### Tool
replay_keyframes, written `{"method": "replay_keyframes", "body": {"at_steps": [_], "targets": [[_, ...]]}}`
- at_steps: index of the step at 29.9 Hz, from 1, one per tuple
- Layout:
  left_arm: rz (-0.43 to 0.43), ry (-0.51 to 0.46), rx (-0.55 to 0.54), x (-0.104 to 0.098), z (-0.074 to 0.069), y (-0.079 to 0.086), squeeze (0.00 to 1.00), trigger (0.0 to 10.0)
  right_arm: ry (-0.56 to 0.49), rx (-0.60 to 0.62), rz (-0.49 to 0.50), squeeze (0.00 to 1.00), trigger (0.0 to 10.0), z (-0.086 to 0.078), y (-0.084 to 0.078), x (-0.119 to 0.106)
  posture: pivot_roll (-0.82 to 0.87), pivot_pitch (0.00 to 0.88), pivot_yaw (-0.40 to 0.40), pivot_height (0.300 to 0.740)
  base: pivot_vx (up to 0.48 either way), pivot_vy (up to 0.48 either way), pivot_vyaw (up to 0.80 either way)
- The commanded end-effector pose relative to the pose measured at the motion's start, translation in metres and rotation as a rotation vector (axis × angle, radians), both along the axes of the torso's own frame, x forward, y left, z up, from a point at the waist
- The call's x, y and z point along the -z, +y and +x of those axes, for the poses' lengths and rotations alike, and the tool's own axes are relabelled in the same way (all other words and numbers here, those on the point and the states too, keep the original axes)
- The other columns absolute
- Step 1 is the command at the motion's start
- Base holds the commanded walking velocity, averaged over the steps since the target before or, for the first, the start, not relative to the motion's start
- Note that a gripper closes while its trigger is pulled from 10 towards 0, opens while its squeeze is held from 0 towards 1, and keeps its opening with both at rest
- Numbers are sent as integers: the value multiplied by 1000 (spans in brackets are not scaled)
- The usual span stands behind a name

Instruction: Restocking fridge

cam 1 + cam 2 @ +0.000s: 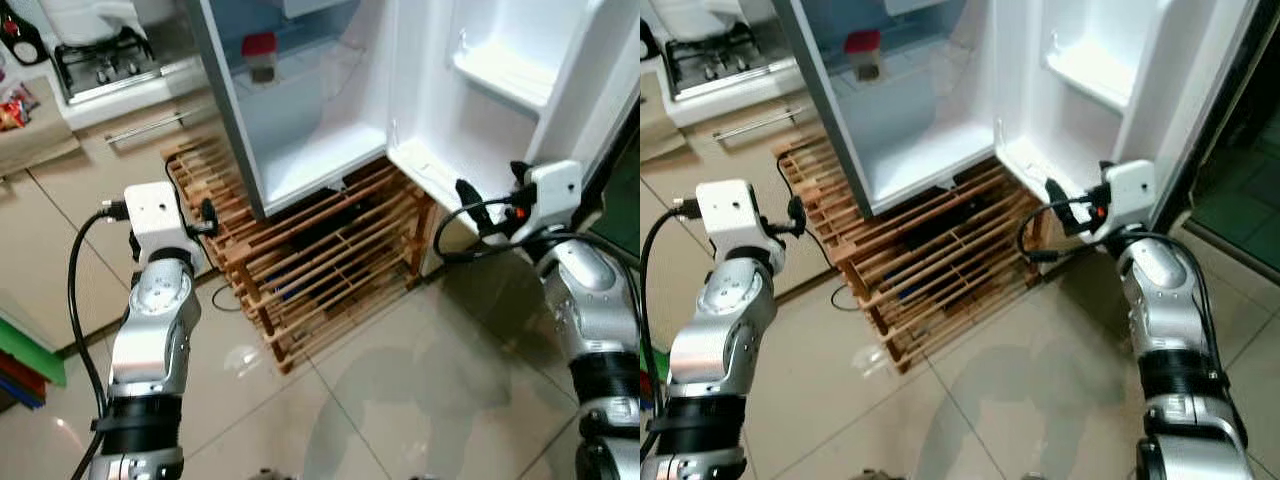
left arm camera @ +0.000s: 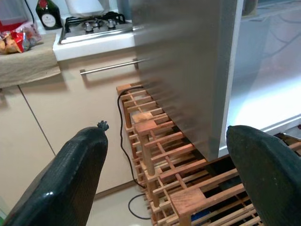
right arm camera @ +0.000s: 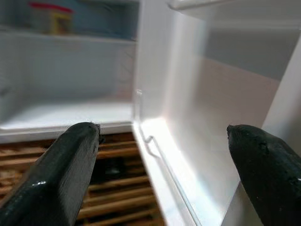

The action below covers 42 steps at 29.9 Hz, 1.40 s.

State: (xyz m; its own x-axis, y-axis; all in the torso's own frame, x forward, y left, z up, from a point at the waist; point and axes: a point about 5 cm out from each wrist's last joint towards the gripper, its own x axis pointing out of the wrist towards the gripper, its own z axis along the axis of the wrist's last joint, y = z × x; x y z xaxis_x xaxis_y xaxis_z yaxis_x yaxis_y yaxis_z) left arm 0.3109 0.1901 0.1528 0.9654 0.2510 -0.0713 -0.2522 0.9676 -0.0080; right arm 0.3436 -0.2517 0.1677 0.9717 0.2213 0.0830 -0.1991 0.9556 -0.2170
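The fridge [image 1: 300, 150] stands open on a wooden slatted pallet [image 1: 320, 260], its door [image 1: 500, 90] swung wide to the robot's right, and a red-lidded jar [image 1: 260, 55] sits on an inner shelf, the only stock visible inside. Both arms are raised in front of the cabinet: the left tool [image 2: 164, 179] hangs released, fingers spread wide with nothing between them, beside the fridge's grey outer side wall above the pallet; the right tool [image 3: 164, 174] is likewise released and empty, aimed at the corner where the lower door bin [image 1: 440, 170] meets the cabinet. No item to restock is held by either arm, so the job looks barely begun. The risks from here are mainly collisions: the right tool is near the door bin and could knock or catch its rail if it reaches forward, and a black cable [image 2: 123, 136] trailing over the pallet by the left tool could snag the fingers
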Motion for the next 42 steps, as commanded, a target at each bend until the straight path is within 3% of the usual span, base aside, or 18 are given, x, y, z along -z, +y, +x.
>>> {"method": "replay_keyframes", "body": {"at_steps": [1,3,4,6,7,8,10,13,14,16,17,18,20,21,22,28,34,42], "targets": [[10,-8,4,-4,0,1,0,10000,-9,25,-2,0,10000,1,-5,-2,-7,39,145,740,0,0,0],[3,-8,2,-5,0,-1,0,10000,-13,75,-39,0,10000,2,-20,-5,-11,34,132,740,0,0,0],[3,-8,2,-5,0,-1,0,10000,-13,75,-39,0,10000,2,-20,-5,-11,34,132,740,0,0,0],[-17,-11,-5,-4,1,-4,0,10000,-69,269,-125,0,10000,-2,-53,-18,-29,24,113,740,0,0,0],[-17,-11,-5,-4,1,-4,0,10000,-69,269,-125,0,10000,-2,-53,-18,-29,24,113,740,0,0,0],[-24,-12,-6,-3,2,-5,0,10000,-94,343,-145,0,10000,-5,-65,-24,-29,24,113,740,0,0,0],[-35,-16,-5,-3,3,-7,0,10000,-140,360,-135,0,10000,-8,-65,-32,-42,12,100,740,0,0,0],[-54,-16,3,0,8,-14,0,10000,-206,284,7,0,10000,-15,-40,-36,-68,0,85,740,0,0,0],[-62,-14,10,2,10,-17,0,10000,-206,247,70,0,10000,-18,-25,-31,-87,0,80,740,0,0,0],[-70,-11,17,4,13,-20,0,10000,-203,211,130,0,10000,-22,-10,-26,-87,0,80,740,0,0,0],[-80,-8,43,5,15,-24,0,10000,-181,174,186,0,10000,-26,10,-15,-118,0,80,740,0,0,0],[-80,-8,43,5,15,-24,0,10000,-181,174,186,0,10000,-26,10,-15,-118,0,80,740,0,0,0],[-83,-3,86,8,20,-32,0,10000,-146,123,248,0,10000,-32,38,2,-126,0,80,740,0,0,700],[-83,-3,86,8,20,-32,0,10000,-146,123,248,0,10000,-32,38,2,-126,0,80,740,0,0,700],[-95,-18,107,6,22,-37,0,10000,-103,96,287,0,10000,-33,54,16,-133,0,81,740,0,0,650],[-138,-57,87,4,26,-35,0,10000,-32,48,303,0,10000,-31,69,32,-130,0,65,740,0,0,614],[-116,-69,-7,9,22,-18,0,10000,53,71,317,0,10000,-33,62,40,-111,0,39,740,0,64,577],[-93,-59,-55,15,19,-15,0,10000,87,84,327,0,10000,-26,60,41,-104,0,15,740,0,448,553]]}}
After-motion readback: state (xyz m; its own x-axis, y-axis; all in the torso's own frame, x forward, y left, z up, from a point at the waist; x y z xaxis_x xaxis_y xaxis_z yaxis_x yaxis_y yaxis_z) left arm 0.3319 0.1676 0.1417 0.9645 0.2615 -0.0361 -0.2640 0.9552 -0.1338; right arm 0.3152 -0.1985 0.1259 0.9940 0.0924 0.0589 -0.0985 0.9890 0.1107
